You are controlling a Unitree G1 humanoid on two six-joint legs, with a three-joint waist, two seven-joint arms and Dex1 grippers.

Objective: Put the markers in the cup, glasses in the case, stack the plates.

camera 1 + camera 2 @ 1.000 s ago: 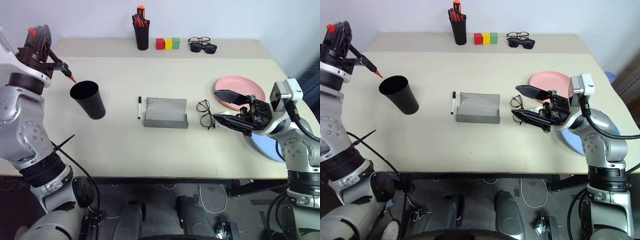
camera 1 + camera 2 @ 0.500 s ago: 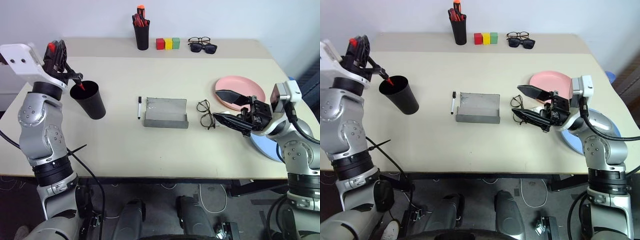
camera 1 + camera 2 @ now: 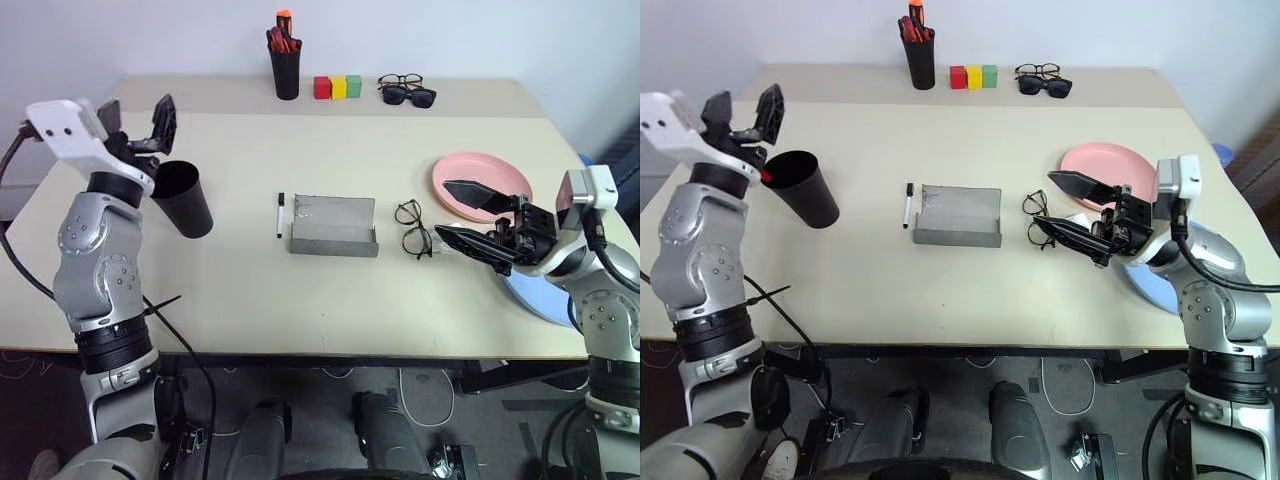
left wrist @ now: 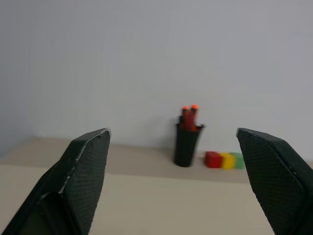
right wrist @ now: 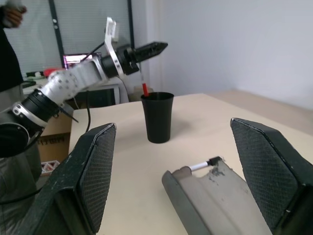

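Observation:
My left gripper [image 3: 135,110] stands open just above the wide black cup [image 3: 183,198] at the table's left. In the right wrist view the red marker [image 5: 143,81] hangs upright below that gripper, its red tip at the cup's mouth. The white marker [image 3: 279,215] lies beside the left end of the open grey case [image 3: 333,225] at the table's middle. The wire-framed glasses [image 3: 412,228] lie to the right of the case. My right gripper [image 3: 441,208] is open just right of the glasses, pointing at them. Behind it lies the pink plate [image 3: 470,168]; the blue plate [image 3: 535,295] lies under my right forearm.
At the table's far edge stand a narrow black cup of red pens [image 3: 285,65], three coloured blocks [image 3: 337,87] and two other pairs of glasses [image 3: 405,90]. A person [image 5: 10,54] stands beyond the table's left end.
My left gripper came over the cup with the red marker, lowered slightly and opened its fingers. The right arm has stayed in place.

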